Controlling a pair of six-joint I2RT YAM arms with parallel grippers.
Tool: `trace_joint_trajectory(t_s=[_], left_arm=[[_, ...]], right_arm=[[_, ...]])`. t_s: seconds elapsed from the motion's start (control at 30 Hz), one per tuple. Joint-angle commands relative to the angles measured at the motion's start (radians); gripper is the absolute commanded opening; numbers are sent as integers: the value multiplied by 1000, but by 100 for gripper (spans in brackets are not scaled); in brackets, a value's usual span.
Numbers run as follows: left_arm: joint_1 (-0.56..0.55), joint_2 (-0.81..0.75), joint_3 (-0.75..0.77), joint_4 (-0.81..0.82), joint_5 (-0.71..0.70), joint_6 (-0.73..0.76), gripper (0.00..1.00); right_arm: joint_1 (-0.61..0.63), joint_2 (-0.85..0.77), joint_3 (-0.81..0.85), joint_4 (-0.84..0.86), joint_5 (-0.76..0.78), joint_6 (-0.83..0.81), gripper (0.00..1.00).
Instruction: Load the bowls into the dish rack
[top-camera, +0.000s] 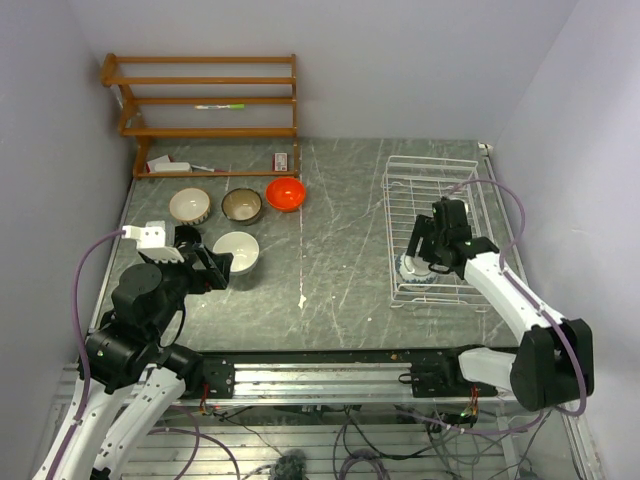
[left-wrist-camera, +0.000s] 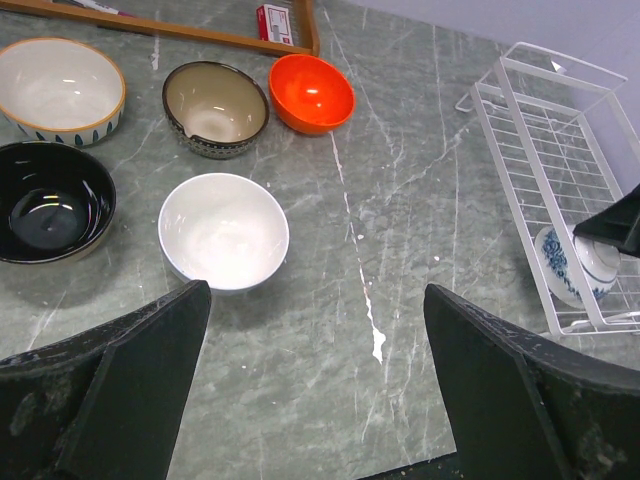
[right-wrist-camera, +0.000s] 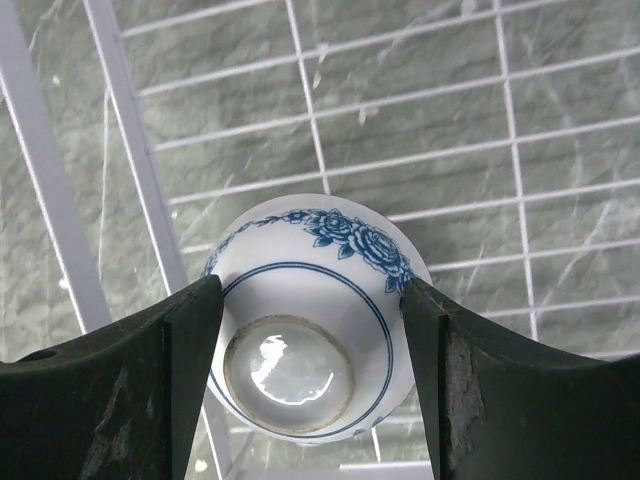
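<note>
Right gripper (right-wrist-camera: 310, 290) part open at inverted blue-and-white bowl (right-wrist-camera: 312, 325) in dish rack (top-camera: 440, 195), near-left corner, beside the wall. Left gripper (left-wrist-camera: 315, 292) jaws apart, short of white bowl (left-wrist-camera: 223, 230).

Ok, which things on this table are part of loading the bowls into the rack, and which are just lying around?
For the job: dish rack; blue-and-white bowl, inside it, at the right gripper; white bowl; black bowl; cream bowl; tan bowl; orange-red bowl.
Lying about: wooden shelf; small red box.
</note>
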Motion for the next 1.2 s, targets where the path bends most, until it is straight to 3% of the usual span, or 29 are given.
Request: trace_joint_trajectory(t_s=[0.0, 0.17, 0.5, 0.63, 0.83, 1.03, 1.17], left_arm=[[-6, -10, 6, 9, -10, -5, 99], [-6, -9, 6, 7, -14, -6, 99], [-8, -10, 7, 8, -13, -6, 99], [-7, -4, 8, 4, -24, -9, 99], [-7, -28, 16, -19, -98, -31, 99], [-8, -48, 16, -32, -129, -48, 99], [-8, -41, 18, -37, -136, -51, 99]], right_arm=[[23, -71, -43, -71, -49, 20, 72], [24, -119, -36, -112, -129, 0, 71], [25, -217, 79, -205, 22, -6, 73], [58, -202, 185, -205, -48, -68, 73], [317, -148, 325, -141, -86, -66, 72], [565, 71, 427, -69, 39, -32, 72], [631, 235, 480, 41, 24, -16, 72]])
